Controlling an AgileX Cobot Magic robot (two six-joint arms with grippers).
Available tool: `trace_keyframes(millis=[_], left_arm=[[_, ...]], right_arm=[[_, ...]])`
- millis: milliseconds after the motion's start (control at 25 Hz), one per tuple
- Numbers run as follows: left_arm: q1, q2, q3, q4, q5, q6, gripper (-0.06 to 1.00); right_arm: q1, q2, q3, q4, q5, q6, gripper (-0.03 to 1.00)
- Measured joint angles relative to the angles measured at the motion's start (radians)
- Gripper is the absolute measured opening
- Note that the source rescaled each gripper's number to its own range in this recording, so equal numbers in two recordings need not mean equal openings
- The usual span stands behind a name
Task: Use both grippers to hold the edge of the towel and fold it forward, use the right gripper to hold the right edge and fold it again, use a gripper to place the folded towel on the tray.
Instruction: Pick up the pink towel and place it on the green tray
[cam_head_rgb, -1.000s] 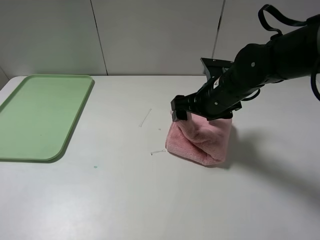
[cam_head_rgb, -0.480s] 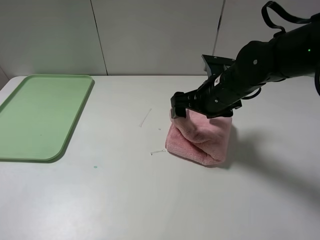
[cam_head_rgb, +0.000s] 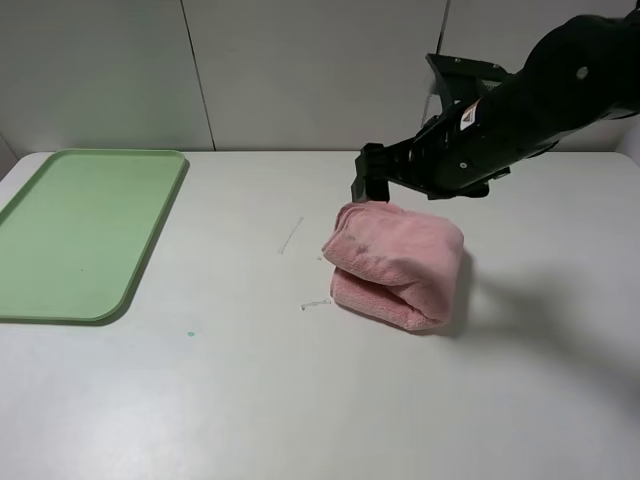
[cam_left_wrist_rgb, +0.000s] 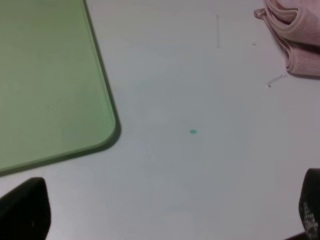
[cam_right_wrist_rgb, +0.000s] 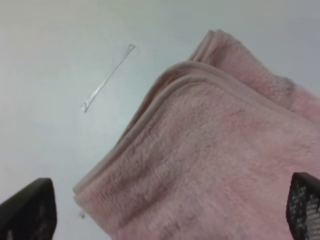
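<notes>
Towel (cam_head_rgb: 395, 262) is seen folded into a thick pink bundle on the white table (cam_head_rgb: 300, 400), right of the middle and well apart from the light green tray (cam_head_rgb: 80, 230), which lies at the table's left side. A second ago the right gripper (cam_head_rgb: 368, 186) was pressed low against the upper left of the bundle; it is now raised above and behind the towel, and no contact is seen. Its jaws are spread wide and nothing is held between them. With the arm lifted, the top fold is uncovered and is seen draped over the lower layers, its rounded side turned to the right. In the right wrist view the stitched hem (cam_right_wrist_rgb: 150, 107) is shown in stacked layers along one side. The bundle itself has kept its place on the table, and the tray has not been shifted.

The left gripper (cam_left_wrist_rgb: 167, 212) is shown only in its own wrist view, above bare table near a rounded corner of the tray, with its fingers wide apart and nothing gripped.

The tabletop is marked by a thin pale line (cam_head_rgb: 291, 235) left of the towel, a shorter one (cam_head_rgb: 315, 303) near its front corner, and a small green speck (cam_head_rgb: 190, 333). Behind the table a pale panelled wall (cam_head_rgb: 300, 70) with dark vertical seams is seen
</notes>
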Motion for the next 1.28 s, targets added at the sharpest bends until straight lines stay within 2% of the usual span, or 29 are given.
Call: trace_keyframes(millis=[200, 440, 560, 640, 760, 1000, 1160, 1280], left_arm=[[0.0, 0.0, 0.0, 0.0, 0.0, 0.0, 1.0], [0.0, 0.0, 0.0, 0.0, 0.0, 0.0, 1.0], [0.0, 0.0, 0.0, 0.0, 0.0, 0.0, 1.0], [0.0, 0.0, 0.0, 0.0, 0.0, 0.0, 1.0], [0.0, 0.0, 0.0, 0.0, 0.0, 0.0, 1.0], [0.0, 0.0, 0.0, 0.0, 0.0, 0.0, 1.0], [0.0, 0.0, 0.0, 0.0, 0.0, 0.0, 1.0], [0.0, 0.0, 0.0, 0.0, 0.0, 0.0, 1.0]], right_arm=[[0.0, -0.065, 0.0, -0.103, 0.125, 0.0, 1.0], [0.0, -0.143, 0.0, -0.202, 0.341, 0.0, 1.0], [0.0, -0.192, 0.0, -0.237, 0.405, 0.0, 1.0], [0.0, -0.231, 0.0, -0.241, 0.435, -0.004, 1.0], [0.0, -0.301, 0.0, -0.221, 0.484, -0.069, 1.0], [0.0, -0.437, 0.001, -0.183, 0.646, -0.278, 1.0], [0.0, -0.528, 0.044, -0.227, 0.736, -0.303, 1.0], [-0.031, -0.6, 0.1, -0.243, 0.773, -0.303, 1.0]])
